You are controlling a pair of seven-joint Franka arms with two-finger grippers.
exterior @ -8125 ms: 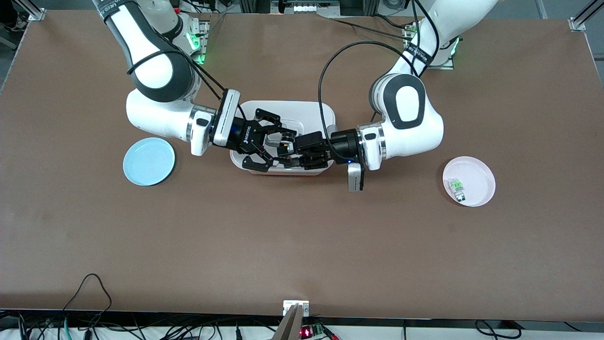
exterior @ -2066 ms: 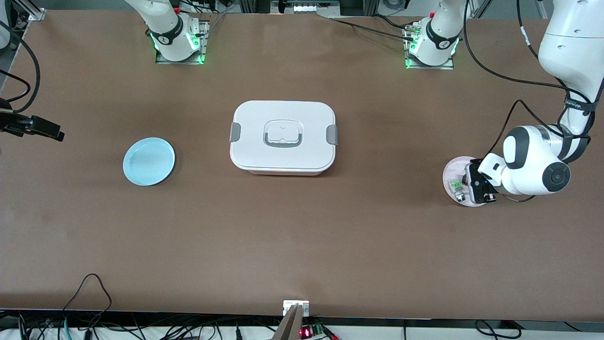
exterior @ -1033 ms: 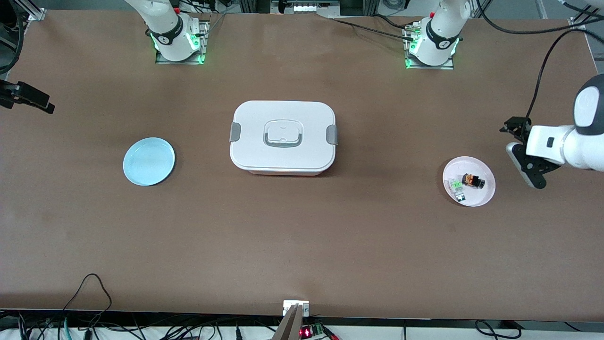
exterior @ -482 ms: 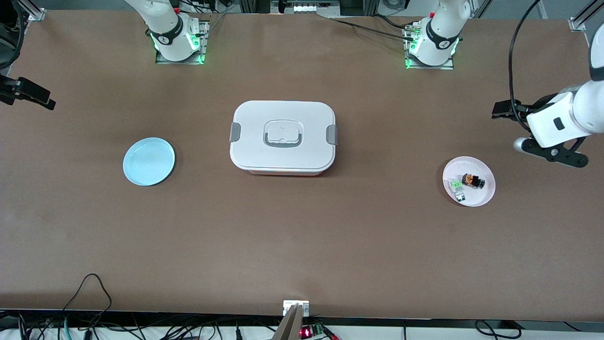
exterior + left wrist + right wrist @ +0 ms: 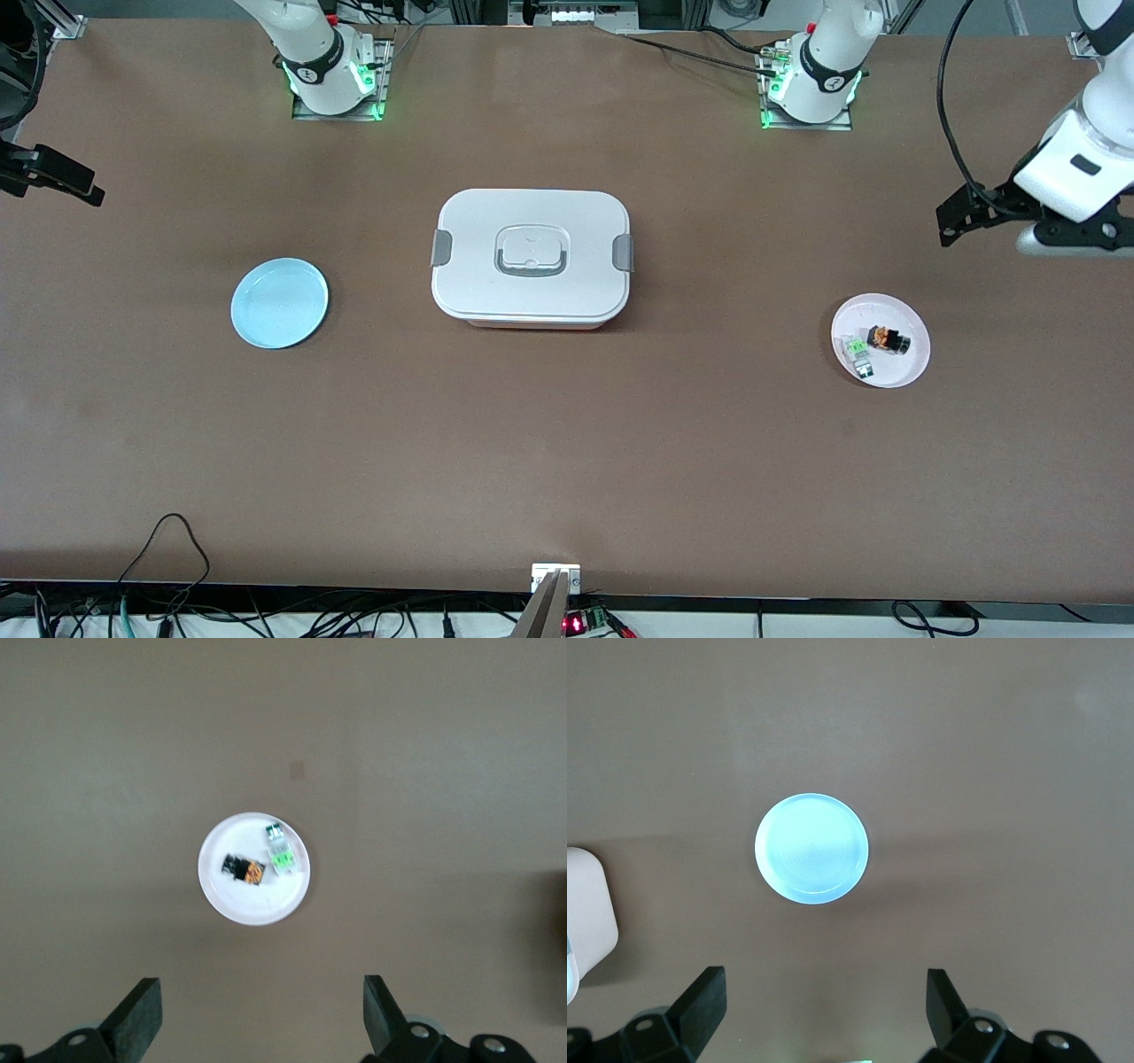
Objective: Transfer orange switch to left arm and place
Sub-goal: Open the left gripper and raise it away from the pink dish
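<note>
The orange switch (image 5: 888,339) lies on its side on the pink plate (image 5: 904,364) toward the left arm's end of the table, beside a small clear part with green marks (image 5: 858,350). In the left wrist view the switch (image 5: 244,870) lies on the plate (image 5: 250,902), well below the left gripper. My left gripper (image 5: 1010,221) is open and empty, up in the air over bare table beside the plate; its fingertips (image 5: 142,1010) are spread wide. My right gripper (image 5: 62,177) is open and empty at the right arm's end, high above the blue plate (image 5: 811,848).
The white box (image 5: 532,257) with grey latches stands shut in the table's middle; its corner shows in the right wrist view (image 5: 589,921). The blue plate (image 5: 279,303) lies empty between the box and the right arm's end.
The grippers met over the box, then parted. The left gripper went to the pink plate and let the switch go there. It has since lifted away. The right gripper has moved out to its own end of the table.
</note>
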